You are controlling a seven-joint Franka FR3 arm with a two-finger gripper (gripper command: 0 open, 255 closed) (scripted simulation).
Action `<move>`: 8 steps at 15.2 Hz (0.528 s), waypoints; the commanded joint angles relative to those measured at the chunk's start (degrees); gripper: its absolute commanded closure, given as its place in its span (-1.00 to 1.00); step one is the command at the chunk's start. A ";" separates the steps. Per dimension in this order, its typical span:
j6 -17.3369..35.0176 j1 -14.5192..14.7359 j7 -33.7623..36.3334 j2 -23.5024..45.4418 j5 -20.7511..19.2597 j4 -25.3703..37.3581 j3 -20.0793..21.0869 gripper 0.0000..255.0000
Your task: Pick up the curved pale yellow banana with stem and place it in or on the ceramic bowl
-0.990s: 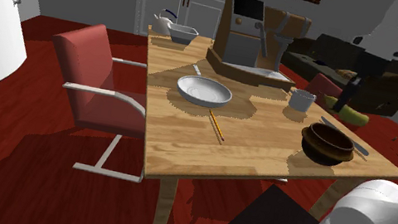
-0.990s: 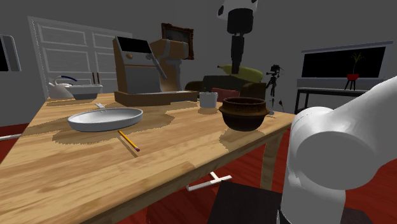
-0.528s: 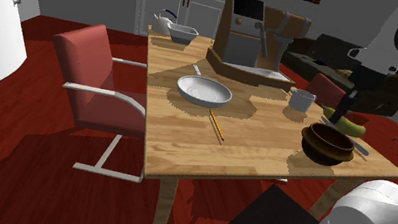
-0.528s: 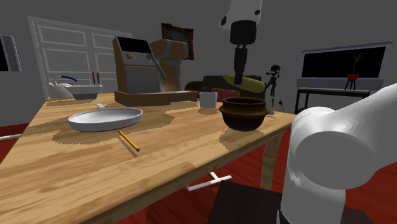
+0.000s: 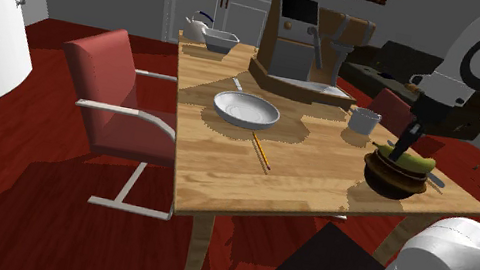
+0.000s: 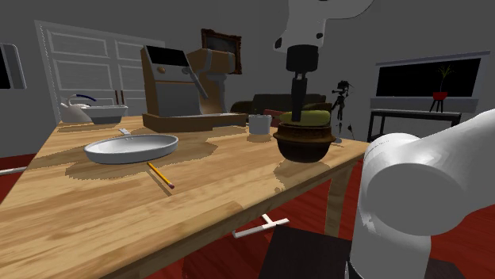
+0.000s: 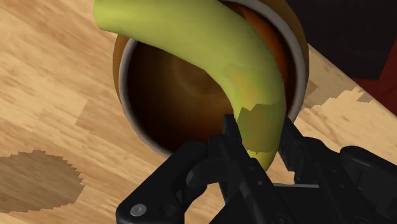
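The jaws are clamped on one end of the banana (image 7: 216, 57): in the wrist view the two black fingers (image 7: 232, 137) press on it from both sides. The banana is yellow-green and curved. From the jaws it stretches out across the opening of the bowl (image 7: 127, 76), and its other end reaches past the far rim. Whether the fruit touches the rim, I cannot tell.

In the second exterior view the jaws point straight down above the bowl (image 6: 303, 143), and the banana (image 6: 313, 117) lies at the level of the rim. The bowl is dark brown and round, with a lighter band around its mouth.

In the shoulder view the bowl (image 5: 393, 178) stands on the wooden desk (image 5: 221, 171) near its right edge, with the banana (image 5: 411, 159) on top of it. A white cup (image 5: 363, 120) stands beyond the bowl, on its far side. To the left of the bowl, well apart, is a shallow white dish (image 5: 246, 110), and a pencil (image 5: 260, 151) lies just on the near side of that dish. A big coffee machine (image 5: 295, 42) stands at the far part of the desk. A red chair (image 5: 118, 92) stands at the desk's left side.
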 commanded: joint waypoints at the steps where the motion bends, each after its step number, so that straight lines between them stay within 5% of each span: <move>1: 0.33 -0.05 -0.02 -0.13 -0.10 -0.44 -0.10 1.00; 6: 0.33 -0.05 -0.02 -0.13 -0.10 -0.44 -0.10 1.00; 7: 0.34 -0.05 -0.02 -0.12 -0.10 -0.44 -0.10 -1.00; 8: 0.34 -0.05 -0.02 -0.13 -0.10 -0.45 -0.10 -1.00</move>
